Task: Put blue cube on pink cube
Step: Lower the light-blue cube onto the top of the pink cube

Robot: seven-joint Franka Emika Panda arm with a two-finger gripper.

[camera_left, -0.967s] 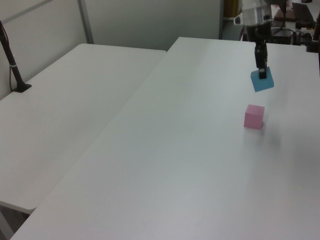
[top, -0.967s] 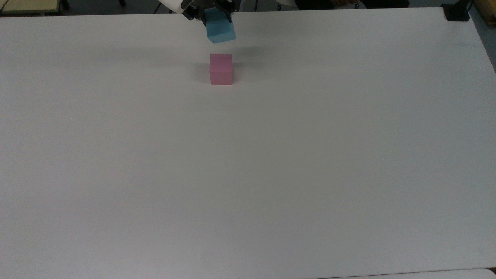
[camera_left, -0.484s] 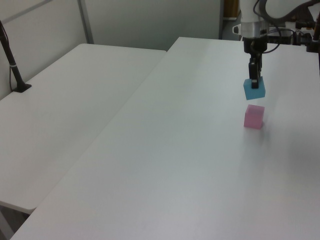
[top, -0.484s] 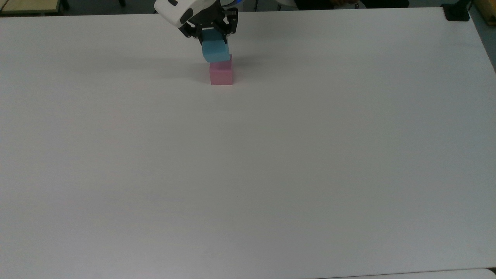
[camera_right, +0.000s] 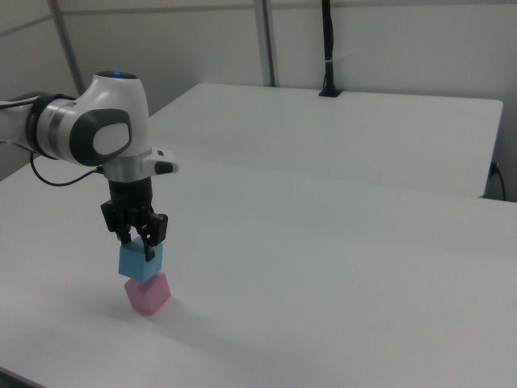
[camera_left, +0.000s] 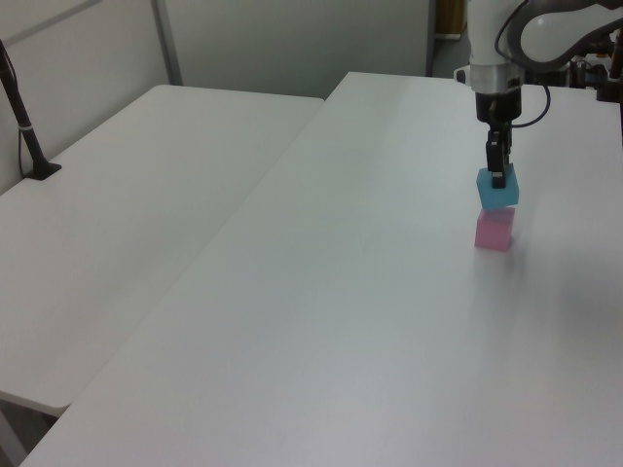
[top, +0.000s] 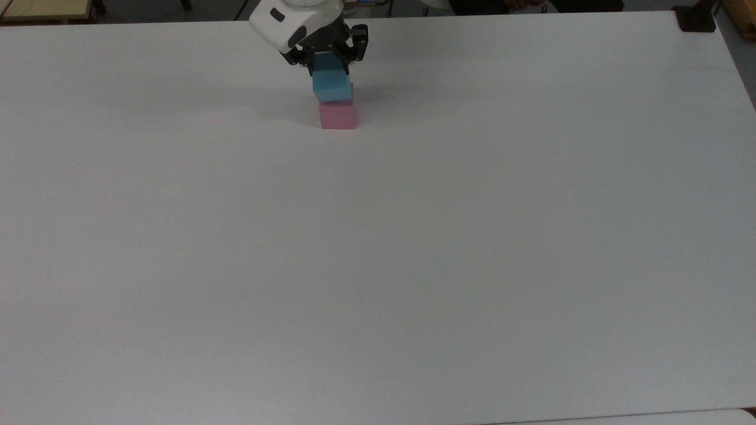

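The pink cube [top: 337, 115] [camera_left: 494, 232] [camera_right: 148, 294] rests on the white table [top: 378, 236] near the far edge in the top view. Directly over it is the blue cube [top: 331, 86] [camera_left: 497, 189] [camera_right: 138, 262], slightly turned and very close to or touching the pink cube's top; I cannot tell which. My gripper [top: 330, 58] [camera_left: 497, 176] [camera_right: 138, 245] comes down from above and is shut on the blue cube, its black fingers [camera_right: 151, 231] pressing two opposite faces.
A second white table [camera_left: 127, 214] [camera_right: 339, 129] adjoins this one. A black pole on a clamp [camera_left: 24, 126] [camera_right: 329, 48] stands at its edge. A black clamp [top: 697, 20] sits at the top view's top right corner.
The gripper lowered the blue cube almost straight down, close onto the pink cube's top. The pink cube has stayed still.
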